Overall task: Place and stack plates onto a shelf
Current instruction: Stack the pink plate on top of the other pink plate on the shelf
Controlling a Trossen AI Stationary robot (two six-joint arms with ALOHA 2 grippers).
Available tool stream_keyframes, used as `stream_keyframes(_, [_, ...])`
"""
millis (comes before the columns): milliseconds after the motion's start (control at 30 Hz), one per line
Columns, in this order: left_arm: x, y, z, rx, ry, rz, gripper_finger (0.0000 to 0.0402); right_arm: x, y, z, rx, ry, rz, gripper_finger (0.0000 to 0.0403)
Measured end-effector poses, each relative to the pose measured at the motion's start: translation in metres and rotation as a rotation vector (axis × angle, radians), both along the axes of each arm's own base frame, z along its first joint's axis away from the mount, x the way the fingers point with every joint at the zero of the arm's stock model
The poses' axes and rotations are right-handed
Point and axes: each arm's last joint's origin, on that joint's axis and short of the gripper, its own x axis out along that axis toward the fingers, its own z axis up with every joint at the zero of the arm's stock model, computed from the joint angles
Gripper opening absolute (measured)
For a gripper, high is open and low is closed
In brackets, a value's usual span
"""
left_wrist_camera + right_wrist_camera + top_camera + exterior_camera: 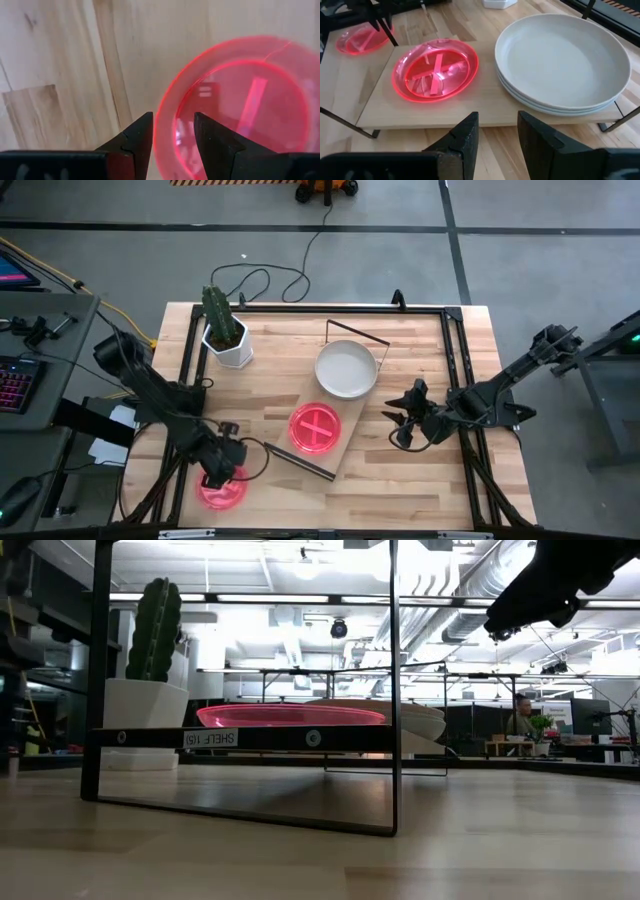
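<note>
One pink plate (222,494) lies flat on the tabletop near the near-left corner. My left gripper (220,470) hangs over it, open, and in the left wrist view (172,132) its fingers stand on either side of the plate's rim (167,107) without touching it. The wooden shelf (352,412) sits mid-table at a slant. It carries another pink plate (318,427) and a stack of white plates (347,370). My right gripper (400,425) is open and hovers beside the shelf's right side, facing the pink plate (435,70) and the white stack (562,60).
A white pot with a green cactus (222,330) stands near the far-left corner, beside the shelf. A black frame (300,308) runs around the table's edges. In the low view the shelf's black wire leg (395,690) stands in front. Bare wood lies between shelf and near edge.
</note>
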Motion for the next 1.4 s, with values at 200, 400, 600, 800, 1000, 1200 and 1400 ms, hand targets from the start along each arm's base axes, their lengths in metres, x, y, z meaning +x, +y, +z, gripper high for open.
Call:
stream_keyframes(200, [0.003,-0.003,-0.017,0.092,0.035,-0.071,0.0131,0.0,0.0,0.0,0.0,0.0,0.0,0.0119])
stream_keyframes(400, [0.005,-0.005,-0.026,0.124,0.058,-0.08,0.0131,0.0,0.0,0.0,0.0,0.0,0.0,0.0119])
stream_keyframes(600, [0.006,-0.008,-0.027,0.071,0.075,-0.083,0.0131,0.0,0.0,0.0,0.0,0.0,-0.001,0.0118])
stream_keyframes(800, [0.006,-0.008,-0.027,0.071,0.08,-0.09,0.0118,0.0,0.0,0.0,0.0,0.0,0.0,0.0118])
stream_keyframes(1000, [0.007,-0.005,-0.027,0.093,0.076,-0.087,0.0032,0.0,0.0,0.0,-0.002,0.001,0.001,0.0118])
stream_keyframes(1200, [0.008,0.003,-0.017,0.113,0.061,-0.047,0.0005,0.0,0.0,0.0,-0.002,0.001,0.001,0.0118])
stream_keyframes(1400, [0.005,0.008,0.014,0.129,-0.017,-0.002,0.0001,0.0,0.0,0.0,-0.005,0.0,-0.002,0.0118])
